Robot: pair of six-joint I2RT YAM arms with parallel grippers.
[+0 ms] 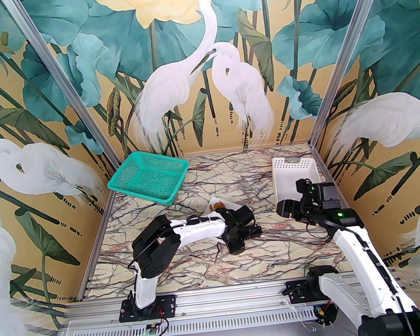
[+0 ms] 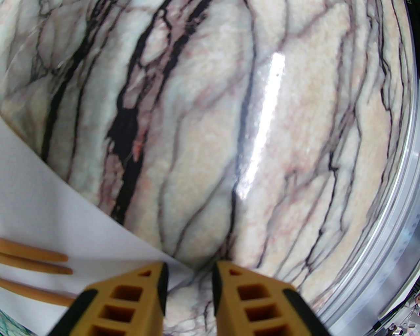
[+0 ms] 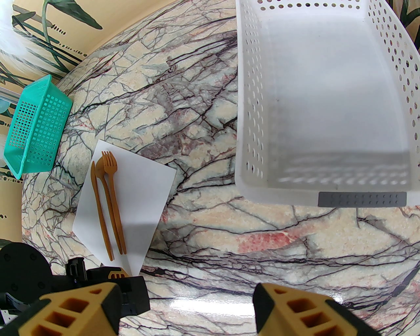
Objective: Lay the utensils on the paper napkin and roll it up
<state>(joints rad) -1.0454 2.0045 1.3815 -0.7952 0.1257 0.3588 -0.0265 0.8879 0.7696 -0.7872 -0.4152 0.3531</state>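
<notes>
The white paper napkin (image 3: 131, 193) lies flat on the marble table, left of centre. The utensils (image 3: 108, 203), three orange-brown pieces with a fork among them, rest side by side along its left part. Their handle ends (image 2: 36, 259) reach into the left wrist view, on the napkin (image 2: 49, 213). My left gripper (image 2: 190, 267) is low over the napkin's near corner, narrowly open, and the corner tip lies in the gap beside the left finger (image 2: 144, 288). From above, the left gripper (image 1: 237, 235) covers most of the napkin (image 1: 211, 205). My right gripper (image 3: 185, 308) hangs wide open and holds nothing.
A green mesh basket (image 1: 147, 177) stands at the back left. A white perforated basket (image 1: 296, 173) stands at the back right, just beyond my right gripper (image 1: 288, 209). Painted walls close in the table on three sides.
</notes>
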